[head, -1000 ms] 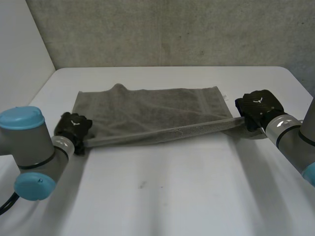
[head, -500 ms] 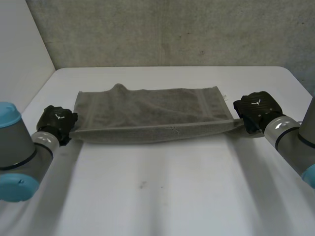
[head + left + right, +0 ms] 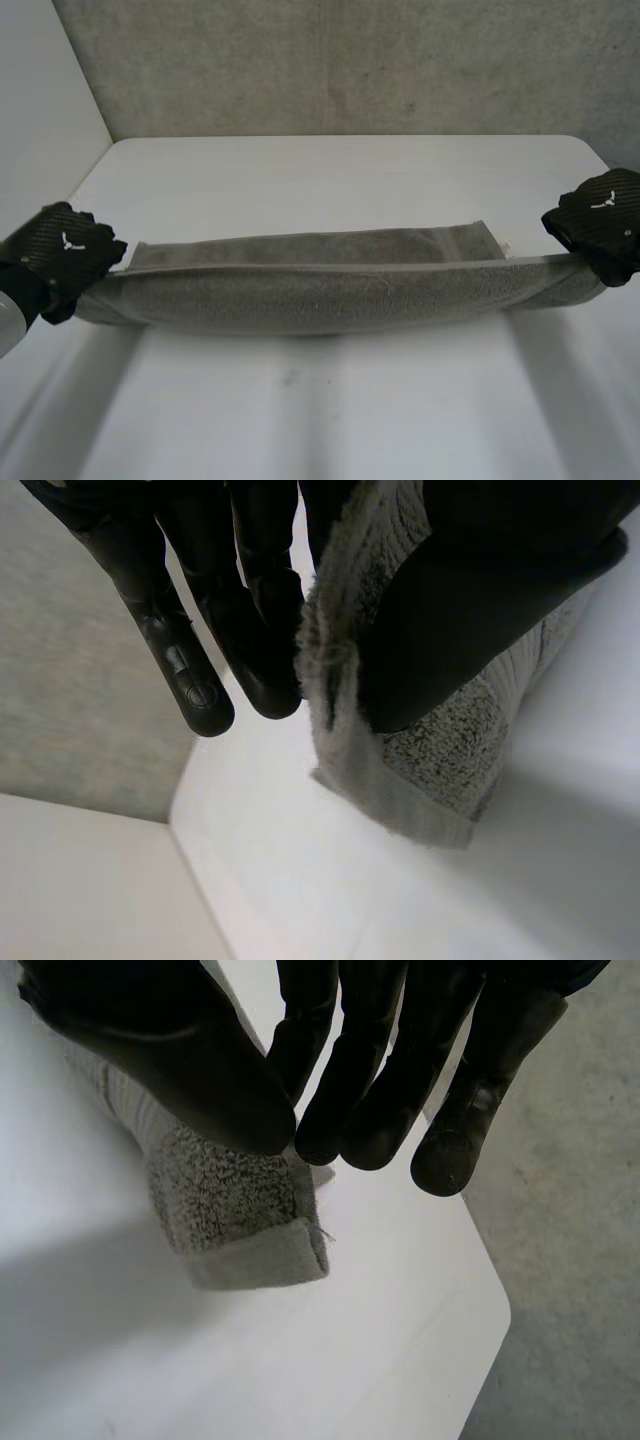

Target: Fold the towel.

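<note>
A concrete wall [image 3: 350, 60] backs the white worktop [image 3: 330, 180]. The grey towel [image 3: 330, 295] stretches across it, nine o'clock to three. My left hand [image 3: 62, 255] at nine and right hand [image 3: 600, 225] at three each pinch an end with thumb and fingers [image 3: 250, 630].

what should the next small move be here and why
Probably carry both ends toward the far side of the table and lower them together. The left robot hand and the right robot hand each pinch an end of the towel, which stretches between them and sags in the middle; laying the held edge down should likely make the fold.
</note>
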Robot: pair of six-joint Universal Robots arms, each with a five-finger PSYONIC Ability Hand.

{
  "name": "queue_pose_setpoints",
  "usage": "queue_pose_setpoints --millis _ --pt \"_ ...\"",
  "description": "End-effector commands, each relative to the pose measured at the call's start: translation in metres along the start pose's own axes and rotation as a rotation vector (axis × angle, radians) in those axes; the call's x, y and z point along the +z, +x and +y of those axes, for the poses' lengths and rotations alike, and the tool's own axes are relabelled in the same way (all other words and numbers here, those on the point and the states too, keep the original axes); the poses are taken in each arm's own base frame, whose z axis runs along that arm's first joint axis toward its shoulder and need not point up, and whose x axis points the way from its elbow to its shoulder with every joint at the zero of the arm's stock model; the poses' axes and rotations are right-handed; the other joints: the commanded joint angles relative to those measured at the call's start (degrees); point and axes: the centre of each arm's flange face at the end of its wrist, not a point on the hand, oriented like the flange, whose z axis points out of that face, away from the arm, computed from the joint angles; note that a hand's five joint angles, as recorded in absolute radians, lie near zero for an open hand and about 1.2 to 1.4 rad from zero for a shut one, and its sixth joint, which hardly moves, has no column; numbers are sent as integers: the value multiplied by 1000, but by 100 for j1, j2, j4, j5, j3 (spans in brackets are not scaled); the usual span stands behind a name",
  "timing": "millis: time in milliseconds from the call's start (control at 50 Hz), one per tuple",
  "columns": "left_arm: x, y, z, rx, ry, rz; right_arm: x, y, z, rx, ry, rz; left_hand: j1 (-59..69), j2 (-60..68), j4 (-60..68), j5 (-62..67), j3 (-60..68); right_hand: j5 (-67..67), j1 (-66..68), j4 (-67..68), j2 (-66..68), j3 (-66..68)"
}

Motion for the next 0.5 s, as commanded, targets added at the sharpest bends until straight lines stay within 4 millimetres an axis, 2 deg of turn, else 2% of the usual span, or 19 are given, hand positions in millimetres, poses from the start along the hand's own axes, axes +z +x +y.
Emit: queue_pose_setpoints --millis 20,40,60,100,120,160,220,260,280,320,340,380,400,420,440,500 --pt "38 23 28 -49 -78 123 36 -13 17 14 -29 -83 1182 1025 1024 1115 1032 234 323 287 380 297" --pt "48 25 34 -57 -90 131 49 -12 22 16 -42 -83 1182 1025 1024 1115 1032 234 323 287 380 297" --pt "48 25 34 -57 -90 131 49 -12 22 16 -43 -83 1182 1025 1024 1115 1032 234 323 287 380 297" --pt "68 28 42 -56 -105 133 71 -11 29 10 -51 -66 1182 1025 1024 1115 1032 234 323 287 380 297" --pt "68 28 42 -56 -105 133 71 -11 30 10 -51 -66 1182 1025 1024 1115 1032 234 323 287 380 297" --pt "89 31 47 -43 -113 121 95 -17 32 -5 -43 -60 1182 1025 1024 1115 1032 234 323 287 380 297" --pt "100 30 48 -35 -114 106 106 -19 30 -17 -23 -48 1182 1025 1024 1115 1032 234 323 287 380 297" --pt "119 26 51 -39 -121 60 127 -26 25 -41 25 -28 1182 1025 1024 1115 1032 234 323 287 380 297" --pt "119 26 51 -39 -121 60 127 -26 25 -41 26 -28 1182 1025 1024 1115 1032 234 323 287 380 297" --pt "137 24 52 -60 -112 29 149 -28 20 -63 86 19 1182 1025 1024 1115 1032 234 323 287 380 297" --pt "137 24 51 -60 -112 28 149 -28 20 -63 86 19 1182 1025 1024 1115 1032 234 323 287 380 297" --pt "154 25 48 -77 -85 8 169 -31 14 -83 142 64 1182 1025 1024 1115 1032 234 323 287 380 297" --pt "154 25 48 -77 -85 8 170 -31 13 -83 142 64 1182 1025 1024 1115 1032 234 323 287 380 297" --pt "162 27 47 -80 -74 7 178 -33 12 -88 157 77 1182 1025 1024 1115 1032 234 323 287 380 297" --pt "162 27 47 -80 -74 7 178 -33 12 -88 157 77 1182 1025 1024 1115 1032 234 323 287 380 297" --pt "183 30 45 -74 -54 -11 202 -36 17 -91 124 120 1182 1025 1024 1115 1032 234 323 287 380 297"
